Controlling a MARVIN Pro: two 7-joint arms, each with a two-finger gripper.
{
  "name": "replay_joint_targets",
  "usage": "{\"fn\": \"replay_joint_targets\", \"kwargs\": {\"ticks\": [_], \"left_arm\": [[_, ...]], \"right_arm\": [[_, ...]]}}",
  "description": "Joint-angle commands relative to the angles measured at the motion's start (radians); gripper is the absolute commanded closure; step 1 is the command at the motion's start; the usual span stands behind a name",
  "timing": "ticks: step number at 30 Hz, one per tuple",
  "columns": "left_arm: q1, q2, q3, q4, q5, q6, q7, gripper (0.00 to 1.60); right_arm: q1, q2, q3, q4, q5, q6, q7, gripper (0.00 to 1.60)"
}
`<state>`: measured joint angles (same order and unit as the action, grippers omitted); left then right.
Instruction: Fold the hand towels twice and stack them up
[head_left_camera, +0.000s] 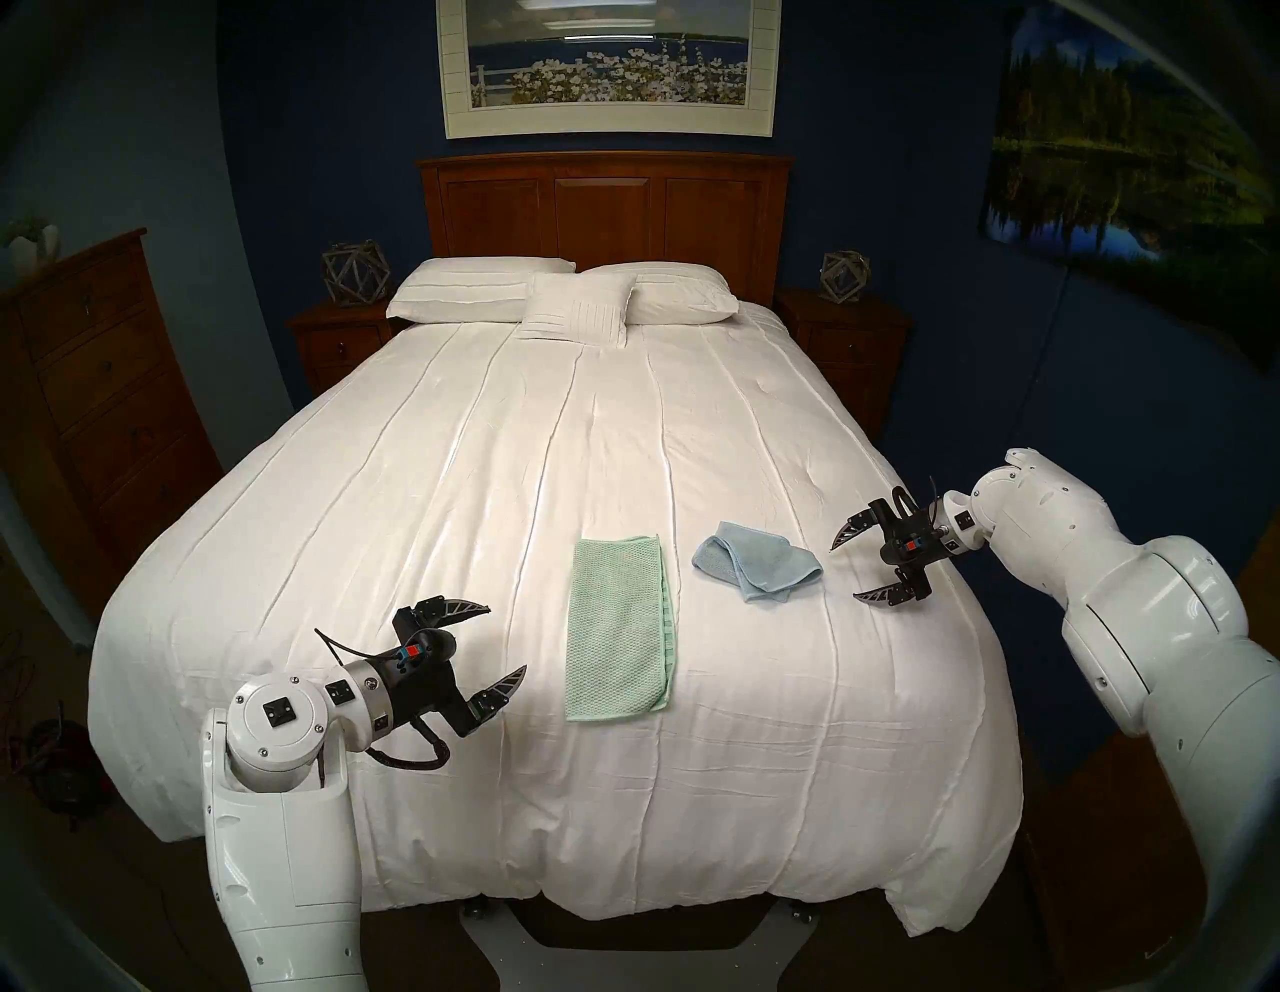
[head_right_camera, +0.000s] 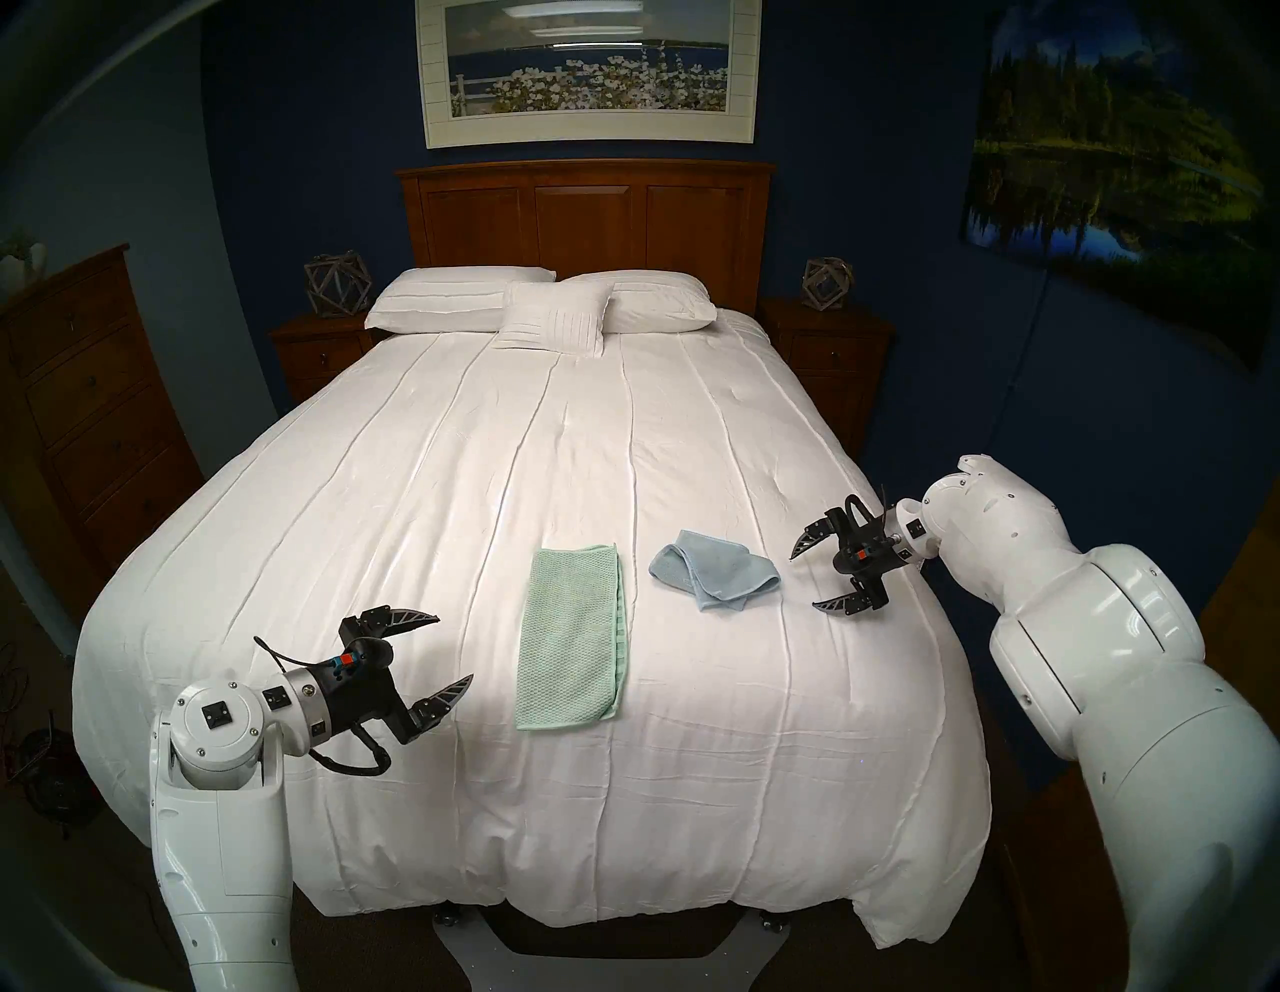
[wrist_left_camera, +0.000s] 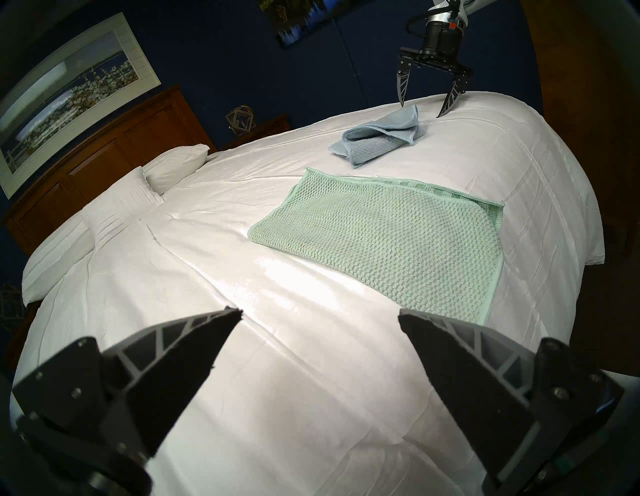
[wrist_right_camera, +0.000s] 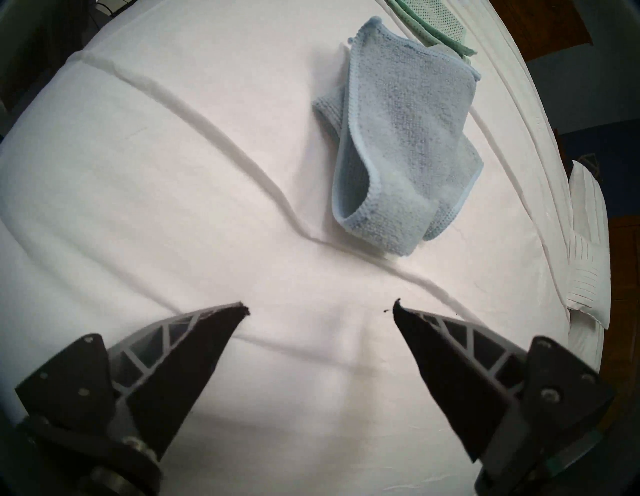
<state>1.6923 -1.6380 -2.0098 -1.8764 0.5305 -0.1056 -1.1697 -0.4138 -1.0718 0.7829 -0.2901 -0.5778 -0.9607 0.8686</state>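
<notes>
A mint green waffle-weave hand towel (head_left_camera: 618, 627) (head_right_camera: 573, 636) (wrist_left_camera: 388, 235) lies flat on the white bedspread, folded into a long rectangle. To its right a light blue plush hand towel (head_left_camera: 758, 569) (head_right_camera: 713, 569) (wrist_right_camera: 405, 145) lies loosely bunched. My left gripper (head_left_camera: 508, 641) (head_right_camera: 456, 648) (wrist_left_camera: 318, 313) hovers open and empty just left of the green towel. On the far side of the blue towel, my right gripper (head_left_camera: 843, 571) (head_right_camera: 803, 580) (wrist_right_camera: 322, 308) is open too, holding nothing. A corner of the green towel (wrist_right_camera: 440, 20) shows beyond the blue one in the right wrist view.
The white bedspread (head_left_camera: 485, 450) covers the whole bed. White pillows (head_left_camera: 554, 298) lie at the wooden headboard (head_left_camera: 602, 208). A nightstand (head_left_camera: 339, 339) stands on each side, and a dresser (head_left_camera: 90, 388) is at the left. The bed's foot edge is nearest me.
</notes>
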Motion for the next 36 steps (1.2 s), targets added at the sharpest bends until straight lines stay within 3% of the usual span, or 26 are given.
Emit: {"fn": "replay_joint_targets", "kwargs": {"ticks": [1, 16, 28, 36], "left_arm": [[-0.003, 0.001, 0.000, -0.011, -0.003, -0.001, -0.001, 0.00], [-0.004, 0.001, 0.000, -0.011, -0.003, -0.003, -0.001, 0.00], [-0.005, 0.001, 0.000, -0.007, -0.002, -0.005, -0.001, 0.00], [-0.006, 0.001, 0.000, -0.005, -0.001, -0.006, -0.001, 0.00]], "right_arm": [[0.019, 0.001, 0.009, -0.057, 0.031, 0.001, 0.039, 0.00], [0.004, 0.067, -0.062, -0.164, -0.010, 0.001, 0.064, 0.00], [0.005, 0.042, -0.034, -0.280, 0.070, 0.001, 0.014, 0.00], [-0.041, 0.047, -0.012, -0.332, 0.147, 0.001, 0.016, 0.00]]}}
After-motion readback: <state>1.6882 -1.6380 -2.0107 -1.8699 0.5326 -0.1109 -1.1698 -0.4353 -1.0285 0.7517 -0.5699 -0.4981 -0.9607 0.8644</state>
